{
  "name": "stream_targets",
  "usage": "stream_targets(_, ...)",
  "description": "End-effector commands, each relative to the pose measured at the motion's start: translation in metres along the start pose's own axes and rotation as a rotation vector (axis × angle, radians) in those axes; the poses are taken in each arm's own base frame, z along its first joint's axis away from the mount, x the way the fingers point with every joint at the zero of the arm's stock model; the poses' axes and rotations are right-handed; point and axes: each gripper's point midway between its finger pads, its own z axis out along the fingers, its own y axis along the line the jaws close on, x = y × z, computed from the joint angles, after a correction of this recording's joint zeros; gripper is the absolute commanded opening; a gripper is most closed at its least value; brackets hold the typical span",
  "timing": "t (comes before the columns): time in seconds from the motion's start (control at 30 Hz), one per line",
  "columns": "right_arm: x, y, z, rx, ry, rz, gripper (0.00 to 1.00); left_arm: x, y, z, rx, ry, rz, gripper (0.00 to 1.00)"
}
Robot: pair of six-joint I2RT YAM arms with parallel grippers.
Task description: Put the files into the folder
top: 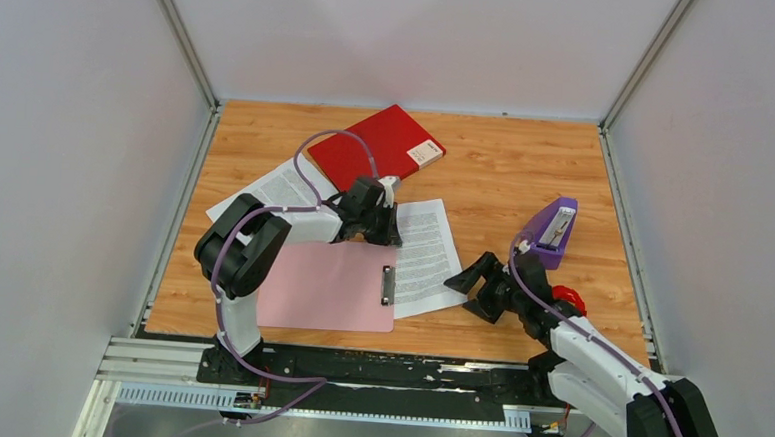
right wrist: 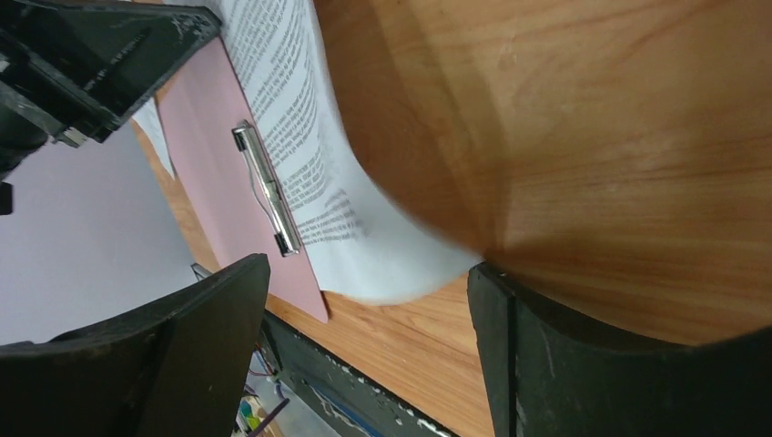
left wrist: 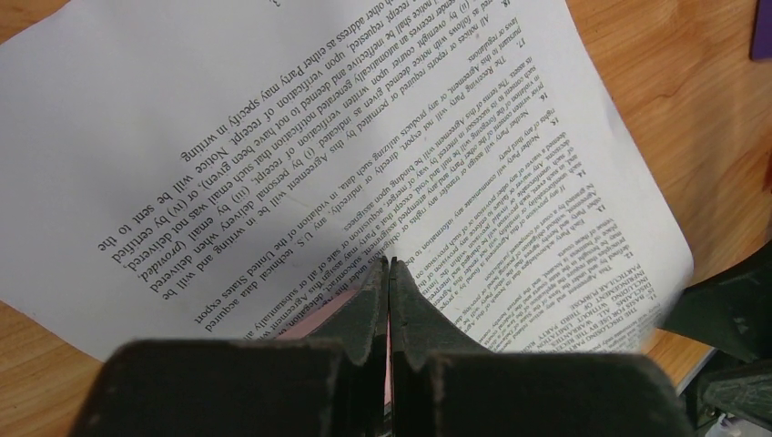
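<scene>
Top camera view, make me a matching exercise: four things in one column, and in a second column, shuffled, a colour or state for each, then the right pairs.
Things:
1. folder
2. clipboard
3. left gripper
4. right gripper

Colours or states:
A. jaws wide apart
B. pink, with a metal clip
C. jaws shut, tips at a printed sheet
D. red, lying closed

Pairs: 1-D, 2-B, 3-C, 4-A

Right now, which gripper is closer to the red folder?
Left. The left gripper sits close beside the folder, by its near edge; the right gripper hangs well off, at the near right corner of a sheet.
</scene>
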Motion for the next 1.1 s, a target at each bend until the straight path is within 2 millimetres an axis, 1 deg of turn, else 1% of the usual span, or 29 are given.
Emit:
stream_targets(0.0, -0.025, 0.024, 0.003, -0.153, -0.153, 0.005, 0.82, 0.039, 0.013, -0.002, -0.041, 0.104, -0.008, 0.0)
stream_targets(0.1, -0.03, 0.036, -0.001, -0.213, -0.181, -0.02, 0.82, 0.04, 0.012, -0.002, -0.035, 0.102, -0.013, 0.0)
stream_targets(0.27, -0.032, 0.054, -0.009, -0.329, -0.213, -0.07, 0.83, 0.041, 0.01, -0.001, -0.029, 0.106, -0.011, 0.0)
stream_targets(0.37, -0.035, 0.07, -0.015, -0.381, -0.231, -0.163, 0.82, 0.041, 0.009, -0.002, -0.029, 0.104, -0.008, 0.0)
stream_targets(0.4, -0.037, 0.072, -0.015, -0.377, -0.232, -0.186, 0.82, 0.041, 0.009, -0.002, -0.03, 0.104, -0.008, 0.0)
stream_targets(0.57, -0.038, 0.067, -0.006, -0.301, -0.196, -0.198, 0.78, 0.04, 0.007, -0.002, -0.024, 0.102, -0.007, 0.0)
stream_targets(0.63, -0.036, 0.06, 0.0, -0.271, -0.175, -0.187, 0.75, 0.04, 0.006, -0.002, -0.022, 0.101, -0.006, 0.0)
stream_targets(0.73, -0.034, 0.051, 0.009, -0.228, -0.152, -0.18, 0.66, 0.039, 0.004, -0.003, -0.017, 0.099, -0.003, 0.0)
stream_targets(0.9, -0.034, 0.037, 0.018, -0.164, -0.14, -0.18, 0.55, 0.033, -0.003, -0.007, 0.006, 0.084, 0.009, 0.0)
stream_targets(0.93, -0.036, 0.035, 0.018, -0.15, -0.149, -0.186, 0.5, 0.03, -0.006, -0.009, 0.012, 0.078, 0.012, 0.0)
stream_targets(1.0, -0.04, 0.036, 0.017, -0.14, -0.167, -0.214, 0.37, 0.023, -0.012, -0.013, 0.031, 0.06, 0.024, 0.0)
stream_targets(1.03, -0.043, 0.036, 0.016, -0.126, -0.177, -0.235, 0.29, 0.017, -0.017, -0.015, 0.042, 0.045, 0.038, 0.01)
stream_targets(1.07, -0.05, 0.042, 0.013, -0.12, -0.196, -0.265, 0.19, 0.009, -0.021, -0.019, 0.048, 0.029, 0.057, 0.03)
